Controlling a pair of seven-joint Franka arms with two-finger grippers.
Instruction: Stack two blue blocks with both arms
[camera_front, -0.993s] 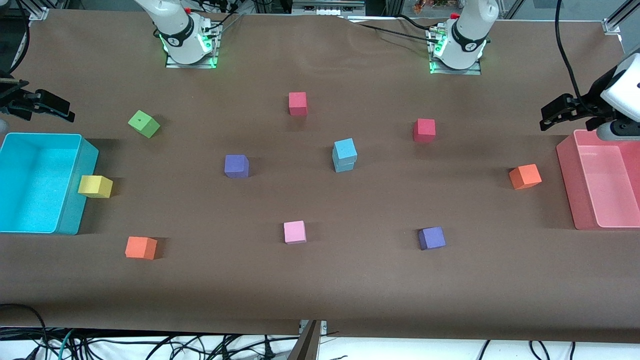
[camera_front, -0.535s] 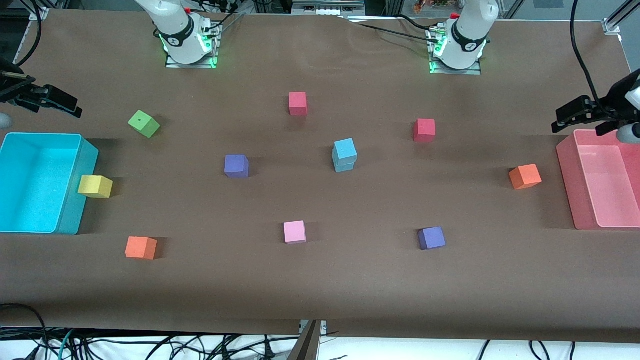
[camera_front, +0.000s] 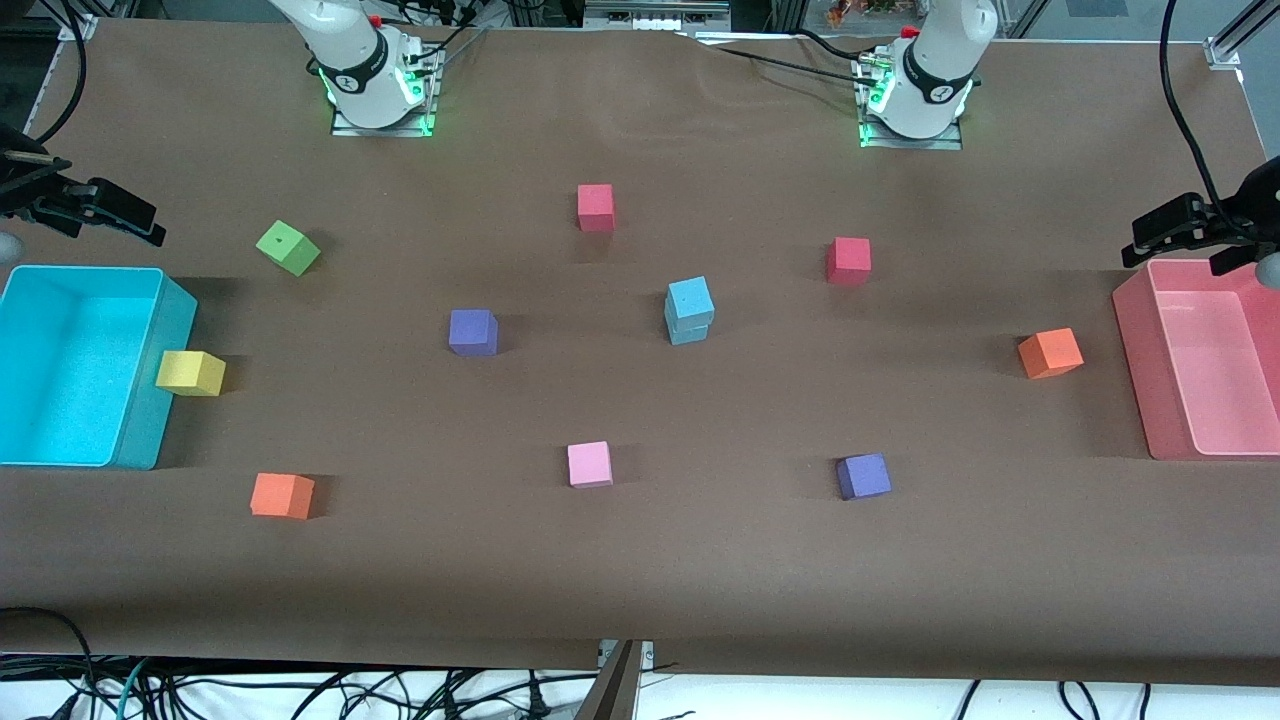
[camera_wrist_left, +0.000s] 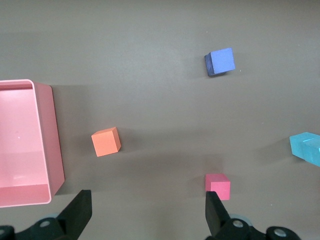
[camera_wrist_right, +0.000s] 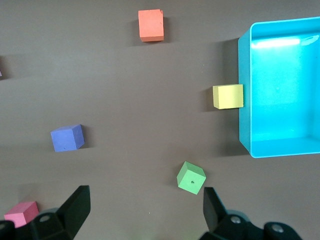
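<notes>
The cyan bin (camera_front: 80, 365) is seen at the right arm's end of the table and the pink bin (camera_front: 1205, 365) at the left arm's end. The two blue blocks (camera_front: 689, 310) are stacked one on the other near the table's middle, with a purple cube (camera_front: 473, 332) at their 9 o'clock in the front view and a red cube (camera_front: 849, 260) at about 2 o'clock. The left gripper (camera_wrist_left: 145, 212) is held wide open and empty above the pink bin's edge, and the right gripper (camera_wrist_right: 145, 210) is likewise spread wide and empty, near the cyan bin.
</notes>
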